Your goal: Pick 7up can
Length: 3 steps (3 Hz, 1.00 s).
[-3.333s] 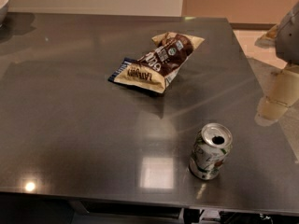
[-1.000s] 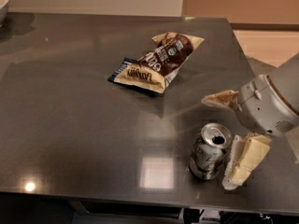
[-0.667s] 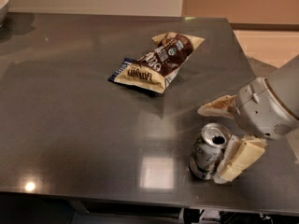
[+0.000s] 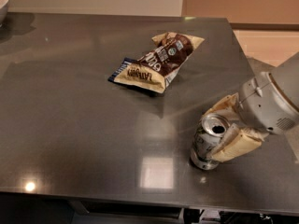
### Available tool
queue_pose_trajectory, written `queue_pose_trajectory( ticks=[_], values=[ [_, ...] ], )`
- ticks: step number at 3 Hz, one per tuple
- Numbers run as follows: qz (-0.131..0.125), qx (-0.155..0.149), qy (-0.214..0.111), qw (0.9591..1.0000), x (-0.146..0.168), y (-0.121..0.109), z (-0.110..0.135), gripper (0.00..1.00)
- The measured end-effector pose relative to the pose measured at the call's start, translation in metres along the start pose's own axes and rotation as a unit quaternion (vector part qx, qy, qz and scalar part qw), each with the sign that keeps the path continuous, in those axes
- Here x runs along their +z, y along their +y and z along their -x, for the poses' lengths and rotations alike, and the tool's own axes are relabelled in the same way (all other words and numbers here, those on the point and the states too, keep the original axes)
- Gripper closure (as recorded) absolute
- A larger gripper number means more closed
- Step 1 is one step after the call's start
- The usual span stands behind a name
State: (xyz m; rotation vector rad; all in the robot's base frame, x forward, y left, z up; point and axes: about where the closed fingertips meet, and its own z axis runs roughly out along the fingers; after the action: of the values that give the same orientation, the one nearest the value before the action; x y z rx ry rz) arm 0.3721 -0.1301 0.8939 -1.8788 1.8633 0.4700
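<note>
lower right | cream two-finger gripper (image 4: 212,133), jaws closing around small silver aluminium 7up can (image 4: 204,144) | risk: one finger touching first may push can over

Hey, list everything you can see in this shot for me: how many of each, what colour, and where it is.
table: one, dark grey and glossy, fills most of the view
snack bag: one, brown and cream, crinkled, lying flat on the far middle of the table
can: one, silver with white and green sides, upright near the front right edge of the table
bowl: one, pale, only partly in view at the far left corner
arm: one, light grey, coming in from the right
end effector: one, cream, at the can
</note>
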Motion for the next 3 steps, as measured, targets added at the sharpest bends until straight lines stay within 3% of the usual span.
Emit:
queue_pose_trajectory(
  ticks=[1,2,3],
  values=[
    [-0.007,0.016,0.040,0.9991,-0.017,-0.012,0.005,0.87],
    [-0.039,0.025,0.115,0.9923,-0.035,-0.025,0.012,1.00],
    [-0.075,0.017,0.194,0.9781,-0.047,-0.032,0.017,1.00]
  ],
)
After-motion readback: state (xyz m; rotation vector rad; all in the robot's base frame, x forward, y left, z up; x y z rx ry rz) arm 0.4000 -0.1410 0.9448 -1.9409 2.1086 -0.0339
